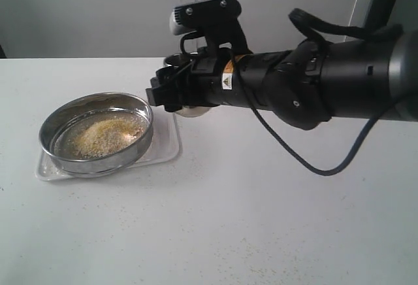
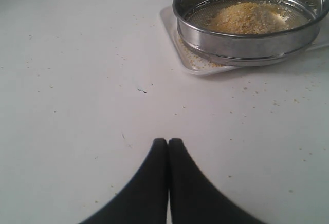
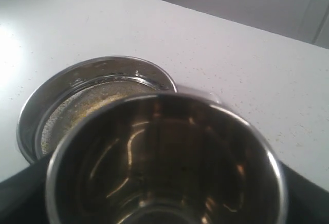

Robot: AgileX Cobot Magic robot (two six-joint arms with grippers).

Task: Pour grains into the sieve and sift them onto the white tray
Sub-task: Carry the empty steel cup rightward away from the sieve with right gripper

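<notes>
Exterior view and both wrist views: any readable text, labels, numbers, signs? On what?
Sticker on the right arm: looks like a warning triangle; any print is too small to read.
Sieve, tray, cup: no markings visible.
No other text in any view.

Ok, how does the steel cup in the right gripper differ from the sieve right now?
The sieve is wide and shallow; the steel cup is narrower and deeper. The sieve holds the grains; the cup's visible inside shows none. The sieve rests on the white tray; the cup is held up by the right gripper. Both are round, shiny steel.
</notes>
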